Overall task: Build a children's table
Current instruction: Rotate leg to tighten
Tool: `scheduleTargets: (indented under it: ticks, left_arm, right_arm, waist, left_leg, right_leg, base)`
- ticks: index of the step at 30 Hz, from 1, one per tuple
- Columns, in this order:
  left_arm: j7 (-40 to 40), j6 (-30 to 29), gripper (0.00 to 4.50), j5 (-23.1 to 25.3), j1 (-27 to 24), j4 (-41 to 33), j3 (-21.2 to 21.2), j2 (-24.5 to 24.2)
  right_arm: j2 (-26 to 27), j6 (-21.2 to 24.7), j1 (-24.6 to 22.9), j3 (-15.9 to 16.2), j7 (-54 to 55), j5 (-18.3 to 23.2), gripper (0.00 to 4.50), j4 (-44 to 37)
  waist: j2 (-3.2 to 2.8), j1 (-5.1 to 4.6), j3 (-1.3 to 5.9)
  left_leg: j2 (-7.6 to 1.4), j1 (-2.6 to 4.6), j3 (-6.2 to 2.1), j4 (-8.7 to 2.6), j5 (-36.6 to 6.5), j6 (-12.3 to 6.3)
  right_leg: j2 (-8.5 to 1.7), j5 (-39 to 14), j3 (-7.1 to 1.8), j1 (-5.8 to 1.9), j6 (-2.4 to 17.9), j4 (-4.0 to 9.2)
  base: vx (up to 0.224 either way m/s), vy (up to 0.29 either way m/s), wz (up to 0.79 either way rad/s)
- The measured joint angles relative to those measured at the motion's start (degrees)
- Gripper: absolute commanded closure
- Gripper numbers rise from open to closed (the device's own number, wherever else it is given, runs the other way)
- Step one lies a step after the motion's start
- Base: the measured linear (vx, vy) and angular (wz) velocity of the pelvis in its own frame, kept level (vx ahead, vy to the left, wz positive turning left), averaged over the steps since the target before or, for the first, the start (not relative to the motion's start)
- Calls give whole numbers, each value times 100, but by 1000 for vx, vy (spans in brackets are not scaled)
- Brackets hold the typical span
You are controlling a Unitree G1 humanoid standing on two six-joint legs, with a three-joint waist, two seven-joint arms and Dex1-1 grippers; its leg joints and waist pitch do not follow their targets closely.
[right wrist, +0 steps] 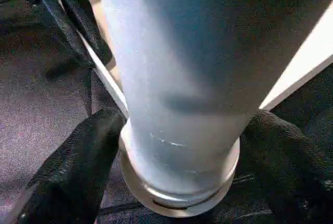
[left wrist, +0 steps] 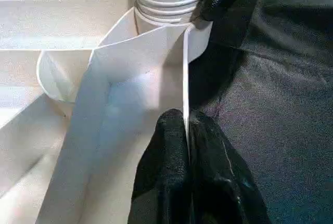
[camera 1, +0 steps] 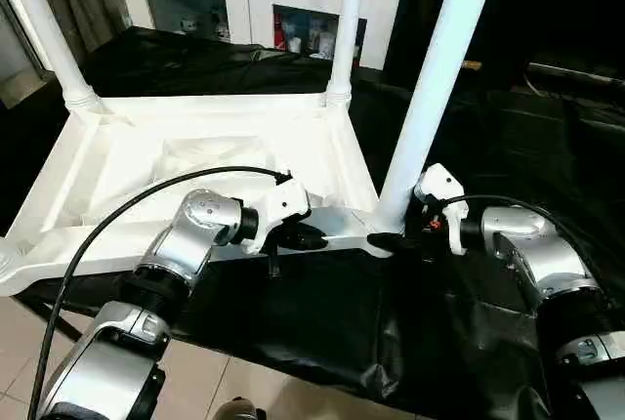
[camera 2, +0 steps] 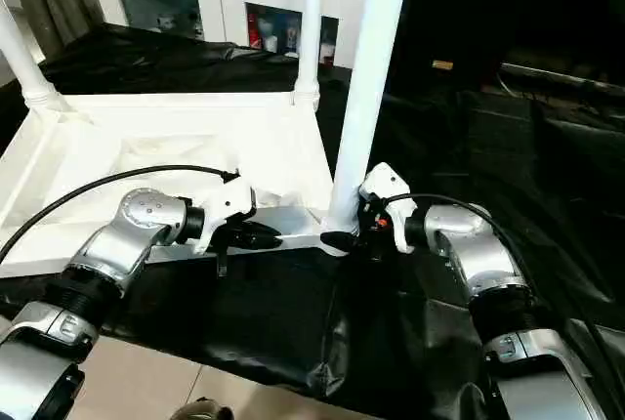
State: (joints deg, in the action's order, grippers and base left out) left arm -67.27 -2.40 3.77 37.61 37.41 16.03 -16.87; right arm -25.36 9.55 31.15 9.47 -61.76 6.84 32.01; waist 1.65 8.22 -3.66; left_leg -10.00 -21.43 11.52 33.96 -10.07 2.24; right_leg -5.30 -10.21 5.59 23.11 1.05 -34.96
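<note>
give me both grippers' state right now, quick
Left gripper: shut on the table top's near rim.
Right gripper: fingers spread on either side of the base of the near leg; a firm grip cannot be told.

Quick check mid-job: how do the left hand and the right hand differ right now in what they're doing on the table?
The left hand is shut, pinching the thin near rim of the upturned tabletop; the right hand stands open, its fingers flanking the base of the near-right leg. The left grips a flat edge, the right brackets a round post. Both work low at the same near corner.
</note>
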Motion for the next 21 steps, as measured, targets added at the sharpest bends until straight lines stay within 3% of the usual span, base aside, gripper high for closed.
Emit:
scheduleTargets:
  ticks: [7,8,15,18,21]
  left_arm:
    - [-7,-19,450,-1,-9,-11,0,-1]
    - [-8,-24,450,-1,-12,-15,0,-2]
    - [12,-116,450,-1,-50,-64,-9,-18]
    - [537,-157,450,94,45,132,-68,95]
    - [1348,-280,450,272,377,640,-112,504]
  right_arm:
    - [2,14,-47,0,1,23,139,-42]
    - [4,14,-52,0,2,25,164,-43]
    - [114,-40,-116,-50,153,26,174,-27]
    - [577,-249,-59,-301,1121,-27,174,361]
    - [1122,-160,144,-711,2434,-39,175,772]
  waist:
    - [0,1,0]
    - [0,1,0]
    - [1,-7,0]
    - [8,-88,-2]
    - [11,-161,-2]
  left_leg:
    - [0,0,0,0,0,0]
    - [0,0,0,0,0,0]
    - [0,2,0,0,0,0]
    - [0,10,0,8,1,0]
    - [0,15,-1,15,1,1]
  right_leg:
    - [0,0,0,0,0,0]
    - [0,0,0,0,0,0]
    - [0,0,0,-1,0,-1]
    - [0,3,0,-4,3,-6]
    - [0,-3,-1,-11,-6,-3]
  base:
    - [0,0,0]
    - [0,0,0]
    - [0,0,0]
    - [0,0,0]
    - [0,0,0]
